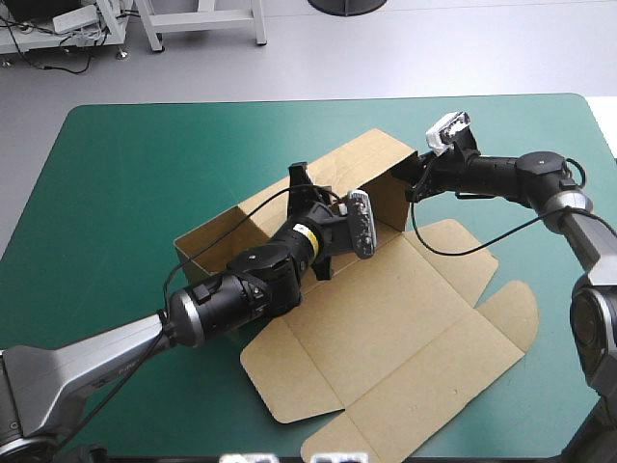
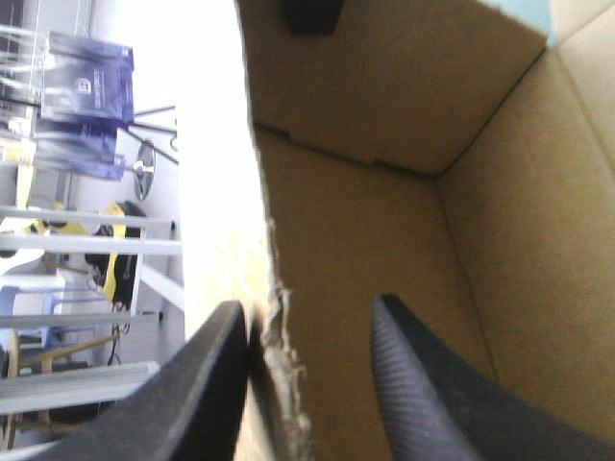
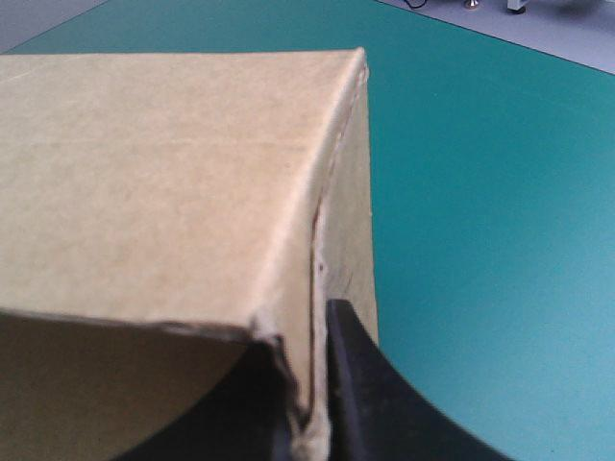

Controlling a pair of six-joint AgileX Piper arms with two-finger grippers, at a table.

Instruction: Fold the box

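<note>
Gripping, right side: the right gripper is clenched on the box, its 2 black fingers all but closed with an edge of brown board pinched between them.
Right gripper's place: at the corner of the raised part nearest the right arm, with 1 finger on each side of the board.
Ahead of the right gripper: a broad face of board runs away from the fingers, and a narrow face turns off at a frayed corner seam.
Beside the right gripper: bare teal-green cover on the side away from the box.
Left gripper: released, with its 2 fingers standing apart astride the near edge of the top panel and not pinching it.
Left fingers: 1 hangs outside the panel, just beside its ragged edge. The other is inside the box, apart from the board.
Ahead of the left gripper: the inside corner where 2 raised walls meet, with a crease line across the inner face.
Left arm: it comes in over the near side of the box and ends at the top panel's near edge.
Box: in the middle of the tabletop, reached by both grippers. The part at the grippers stands with its walls up, its top covered and its near side open.
Behind the left gripper: the rest of the sheet lies flat on the cover toward the near edge, a wide panel with rounded flaps spread out.
</note>
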